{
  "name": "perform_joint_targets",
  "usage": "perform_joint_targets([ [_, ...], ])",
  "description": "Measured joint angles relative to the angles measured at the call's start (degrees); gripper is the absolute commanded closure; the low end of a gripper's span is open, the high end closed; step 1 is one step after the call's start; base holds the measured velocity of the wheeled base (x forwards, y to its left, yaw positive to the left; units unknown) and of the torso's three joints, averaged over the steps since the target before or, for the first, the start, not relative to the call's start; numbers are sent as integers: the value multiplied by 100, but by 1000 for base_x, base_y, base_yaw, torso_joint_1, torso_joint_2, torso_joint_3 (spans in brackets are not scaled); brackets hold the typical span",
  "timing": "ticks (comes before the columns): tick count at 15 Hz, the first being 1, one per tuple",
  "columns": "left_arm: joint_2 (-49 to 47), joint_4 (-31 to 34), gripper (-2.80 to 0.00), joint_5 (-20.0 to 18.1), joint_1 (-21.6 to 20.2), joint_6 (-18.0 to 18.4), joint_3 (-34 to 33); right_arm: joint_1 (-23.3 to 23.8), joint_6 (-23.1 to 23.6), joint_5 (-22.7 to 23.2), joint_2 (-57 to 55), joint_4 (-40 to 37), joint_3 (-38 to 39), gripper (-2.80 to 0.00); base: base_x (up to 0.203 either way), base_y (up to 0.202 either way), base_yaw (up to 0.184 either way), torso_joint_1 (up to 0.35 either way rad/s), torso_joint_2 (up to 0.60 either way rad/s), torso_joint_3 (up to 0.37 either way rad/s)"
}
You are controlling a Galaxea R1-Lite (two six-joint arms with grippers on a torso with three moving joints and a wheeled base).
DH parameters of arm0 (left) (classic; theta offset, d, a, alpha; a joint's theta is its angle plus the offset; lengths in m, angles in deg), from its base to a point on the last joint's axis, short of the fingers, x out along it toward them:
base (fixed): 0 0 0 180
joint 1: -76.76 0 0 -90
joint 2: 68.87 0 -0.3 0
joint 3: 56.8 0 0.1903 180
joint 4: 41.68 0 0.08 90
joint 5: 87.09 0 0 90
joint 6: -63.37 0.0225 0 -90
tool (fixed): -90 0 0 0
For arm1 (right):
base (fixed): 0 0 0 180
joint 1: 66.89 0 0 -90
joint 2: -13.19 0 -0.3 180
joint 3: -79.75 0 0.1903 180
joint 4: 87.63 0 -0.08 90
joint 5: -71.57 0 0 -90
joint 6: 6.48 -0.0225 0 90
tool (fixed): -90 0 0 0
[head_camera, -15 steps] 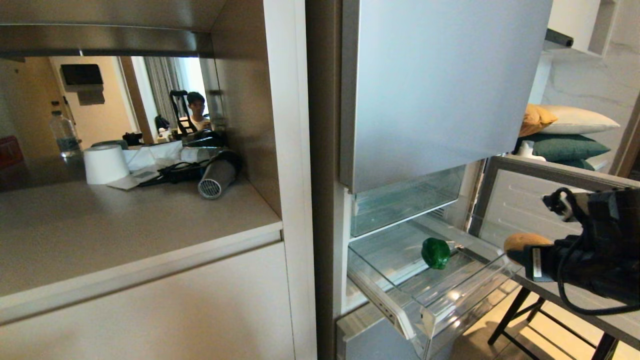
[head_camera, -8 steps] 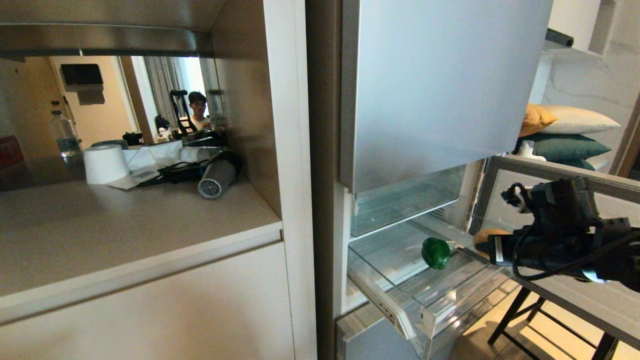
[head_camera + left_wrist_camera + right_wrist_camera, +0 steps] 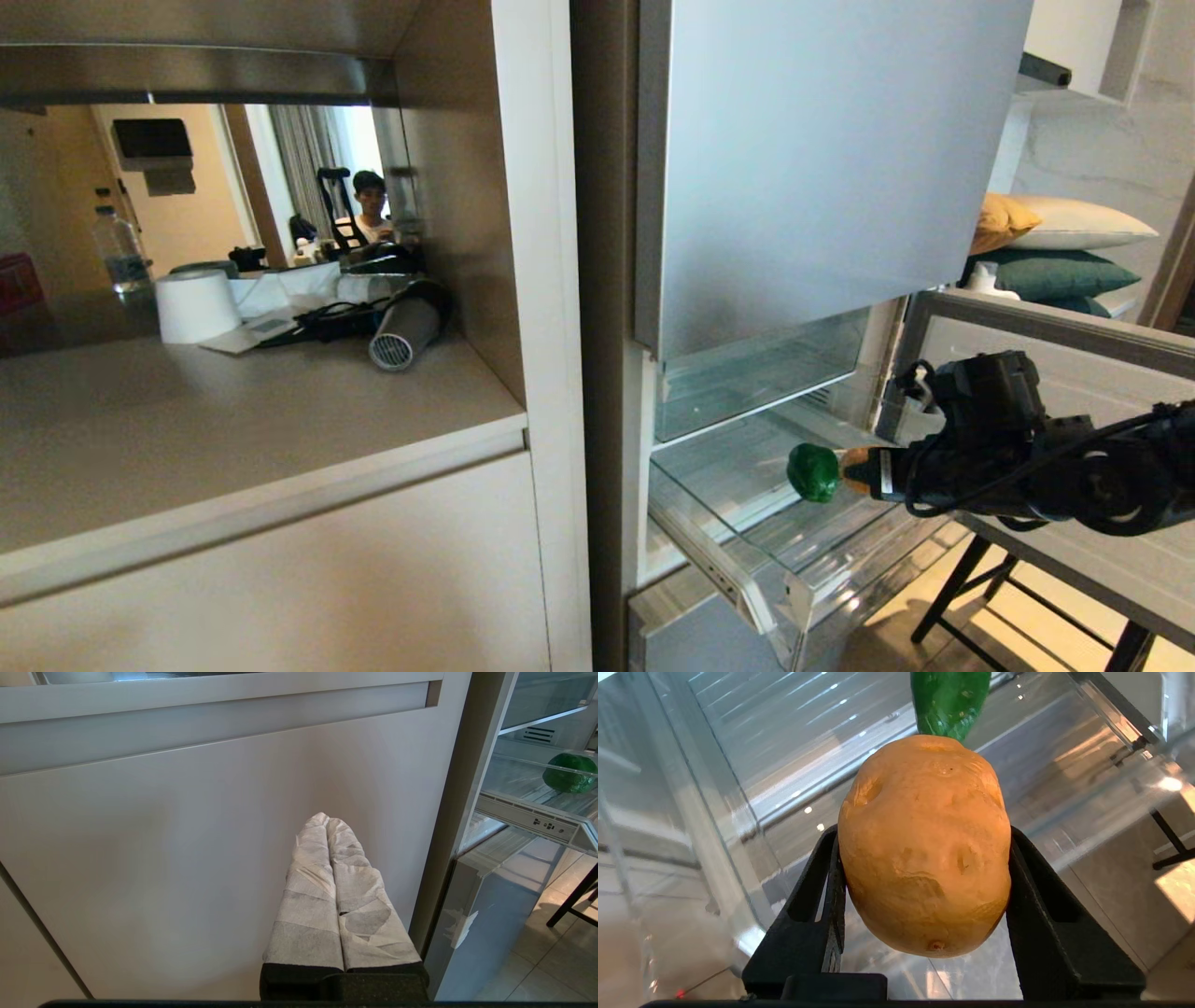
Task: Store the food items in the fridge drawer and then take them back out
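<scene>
The fridge drawer [image 3: 794, 597] stands pulled out, clear, with a ribbed bottom. The green bell pepper [image 3: 813, 472] lies inside it toward the back. My right gripper [image 3: 864, 469] reaches in slanting down from the right, shut on the tan potato [image 3: 853, 458], which hangs just beside the pepper. In the right wrist view the potato [image 3: 924, 844] fills the gap between the black fingers [image 3: 822, 891], above the drawer floor [image 3: 784, 765], with the pepper [image 3: 950, 700] just beyond it. My left gripper [image 3: 327, 821] is parked low, shut, its wrapped fingers facing a cabinet front. From there the pepper [image 3: 569, 772] shows through the drawer wall [image 3: 528, 821].
A second clear drawer [image 3: 756, 373] sits above, under the closed upper fridge door [image 3: 822, 159]. The open lower door [image 3: 1018, 322] and black table legs [image 3: 952, 588] stand at the right. On the counter [image 3: 233, 429] to the left lie a paper roll [image 3: 196, 306] and a hair dryer [image 3: 406, 336].
My right arm has swung left with the potato, from outside the drawer's right side to over the drawer, close to the pepper. The pepper and drawer have not moved.
</scene>
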Motion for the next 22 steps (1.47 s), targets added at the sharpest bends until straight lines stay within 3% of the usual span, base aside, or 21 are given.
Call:
perform_joint_targets([
  [18, 0, 0, 0, -1, 0, 0, 0, -327, 50, -9, -1651, 437, -1286, 0, 0, 0, 0, 0, 0, 0],
  [20, 0, 0, 0, 2, 0, 0, 0, -344, 267, -22, -1709, 409, -1342, 0, 0, 0, 0, 0, 0, 0],
  [22, -2, 0, 0, 0, 0, 0, 0, -357, 783, -24, -1740, 376, -1330, 0, 0, 0, 0, 0, 0, 0],
])
